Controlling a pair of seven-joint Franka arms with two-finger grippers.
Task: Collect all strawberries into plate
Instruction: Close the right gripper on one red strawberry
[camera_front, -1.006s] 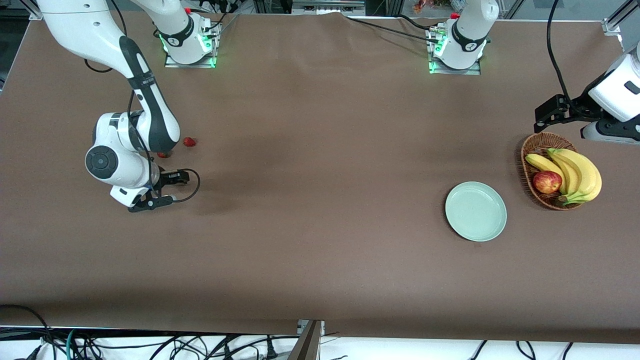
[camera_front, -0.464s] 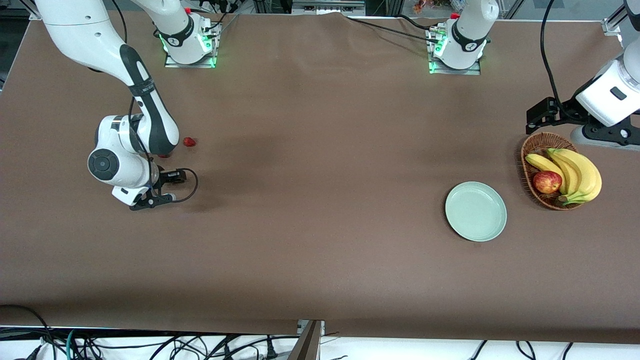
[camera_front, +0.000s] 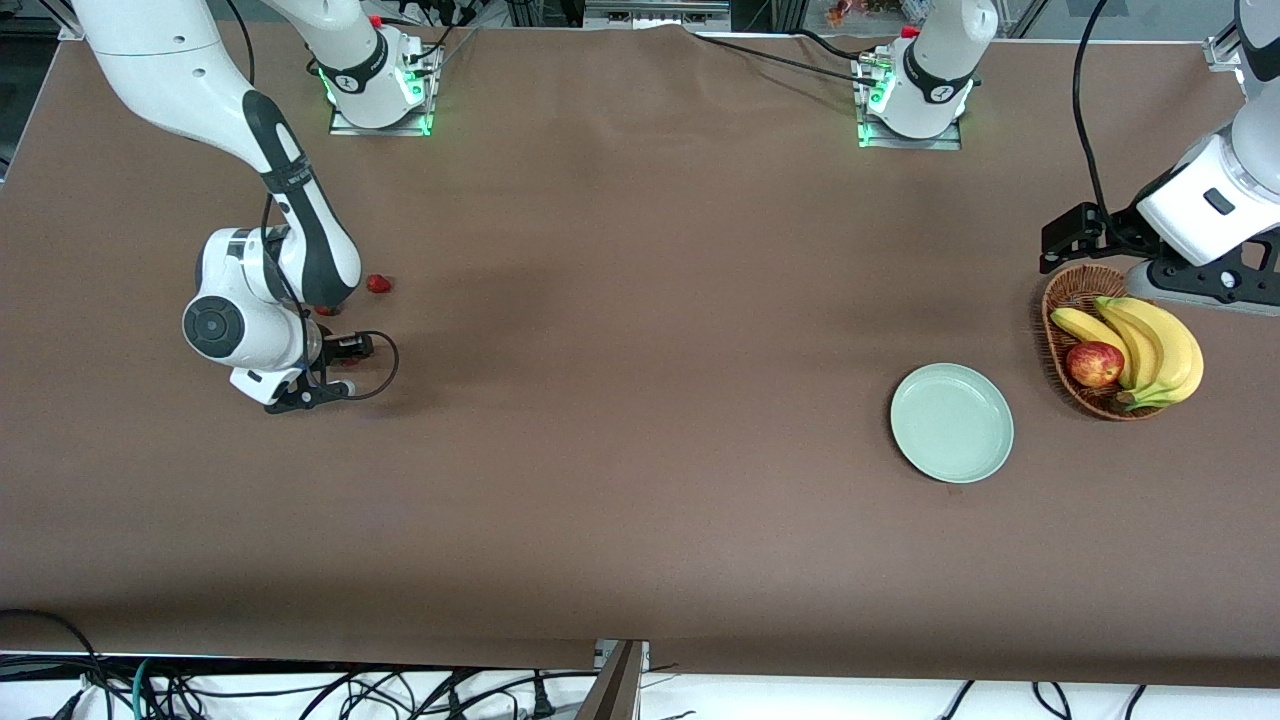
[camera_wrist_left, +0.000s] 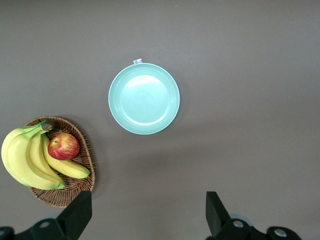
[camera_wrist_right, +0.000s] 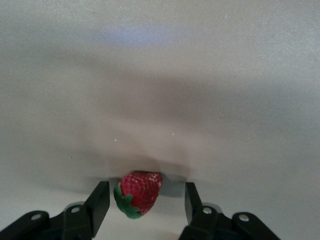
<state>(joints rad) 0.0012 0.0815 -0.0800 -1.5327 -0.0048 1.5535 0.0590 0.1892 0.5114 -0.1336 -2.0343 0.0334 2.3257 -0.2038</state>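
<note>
The right gripper (camera_wrist_right: 146, 189) is being held low at the counter (camera_front: 640, 400), toward the right arm's end. Its fingers (camera_wrist_right: 101, 200) are being kept apart on either side of one strawberry (camera_wrist_right: 139, 194), with a gap being left at least on one side, so no grasp is being shown. This strawberry is lying on the counter between the fingers, green cap turned toward the wrist camera. A second strawberry (camera_front: 378, 284) is being seen just beside the right arm, farther from the front camera, and a third red berry (camera_front: 326, 311) is being partly hidden by the arm's edge.

The left gripper (camera_wrist_left: 147, 220) is being held released, fingers wide, high above bare counter to one side of the wicker basket (camera_front: 1065, 285) at the left arm's end. Bananas (camera_front: 1160, 345) and a red apple (camera_front: 1094, 364) are being carried in the basket. The mint-green plate (camera_front: 951, 423) is sitting near the basket, nearer the front camera, with no berry on it.
</note>
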